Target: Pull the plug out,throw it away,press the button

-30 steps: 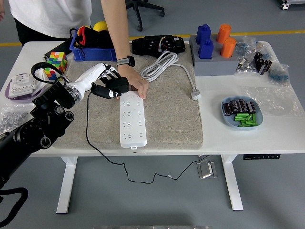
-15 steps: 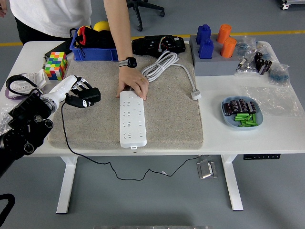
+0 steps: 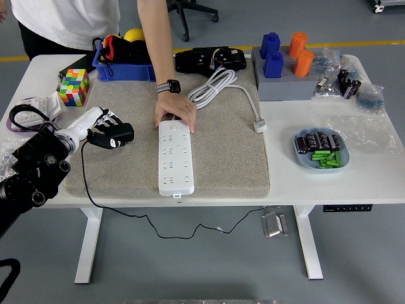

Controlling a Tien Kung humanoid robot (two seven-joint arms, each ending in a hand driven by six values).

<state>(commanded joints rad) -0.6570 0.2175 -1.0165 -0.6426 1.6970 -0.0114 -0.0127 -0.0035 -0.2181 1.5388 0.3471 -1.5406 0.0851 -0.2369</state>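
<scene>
Left of the power strip [image 3: 175,158], left hand [image 3: 106,131] clamped on black plug [image 3: 118,135].

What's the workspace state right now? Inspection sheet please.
Surface: white table with grey mat on it.
Job's things: black plug out of the white power strip, held left of it over the mat.
Clutter: Rubik's cube, blue bin, plate of batteries, blue and orange blocks.
Grippers: left hand shut on plug; right not in view.
Cables: black cord hangs below the table; white cable coiled.
Surroundings: person's hand steadies the strip's far end.
</scene>
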